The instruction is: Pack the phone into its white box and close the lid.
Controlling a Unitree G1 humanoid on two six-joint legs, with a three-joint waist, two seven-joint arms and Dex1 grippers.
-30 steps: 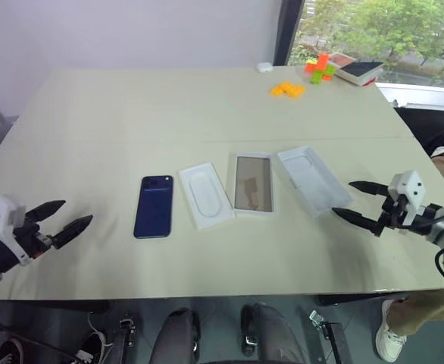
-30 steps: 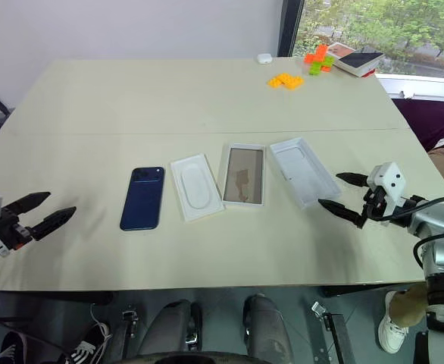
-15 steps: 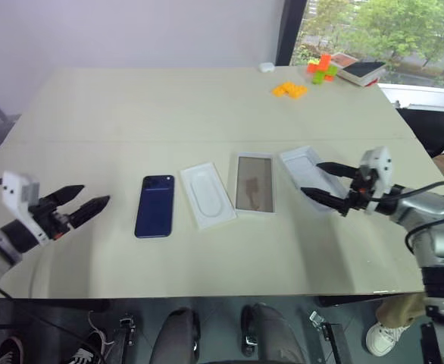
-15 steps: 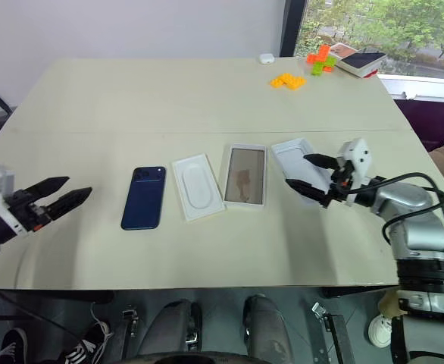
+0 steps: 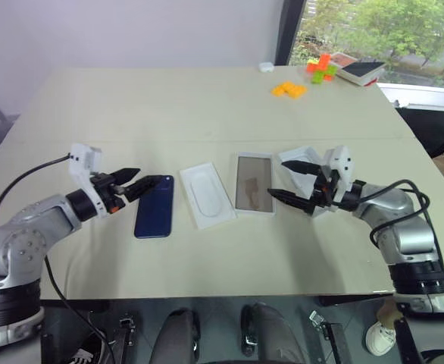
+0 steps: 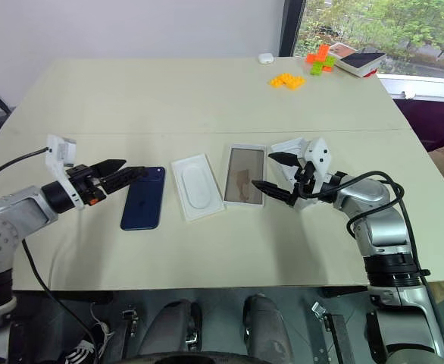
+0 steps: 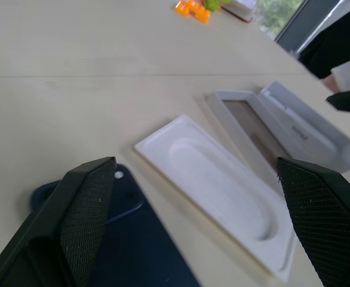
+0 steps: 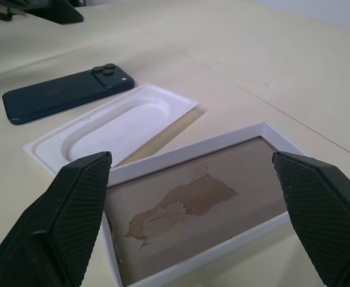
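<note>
phone (image 5: 154,205) left of insert (image 5: 205,196), box (image 5: 253,184) right

arms: we have silver-grey rounded shells
cables: ours are black, looping along each forearm
wrists: white camera blocks
fingers (image 5: 135,184): black, pointed, textured

Pale table (image 5: 207,114) beneath a white wall (image 5: 131,30), window (image 5: 381,30) beside.
</note>
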